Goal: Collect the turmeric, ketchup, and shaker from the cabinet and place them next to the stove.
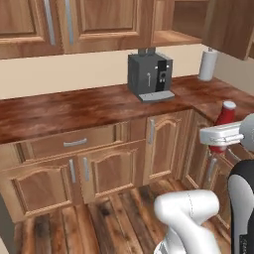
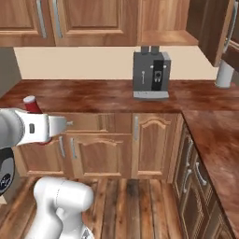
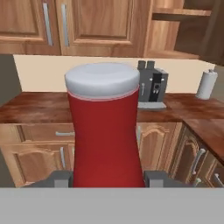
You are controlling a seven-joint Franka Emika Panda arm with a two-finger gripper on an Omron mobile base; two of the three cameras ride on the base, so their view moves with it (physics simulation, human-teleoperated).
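The white arm's two-finger gripper (image 3: 108,178) is clamping the slim red white-capped ketchup bottle (image 3: 107,131) upright, held level at mid height. In the left base view the hand is hiding the bottle's middle at three o'clock.

Ketchup (image 3: 107,131): red bottle, white cap, stood upright, clamped between the pincer (image 3: 107,178) fingers at frame centre. Cabinet (image 1: 198,22) at upper right stood open.

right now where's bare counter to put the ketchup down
Bare wood runs along the counter left of the coffee machine, and on the corner stretch between the machine and the paper towel roll. The gripper holds the ketchup. It is tightest around the machine's tray.
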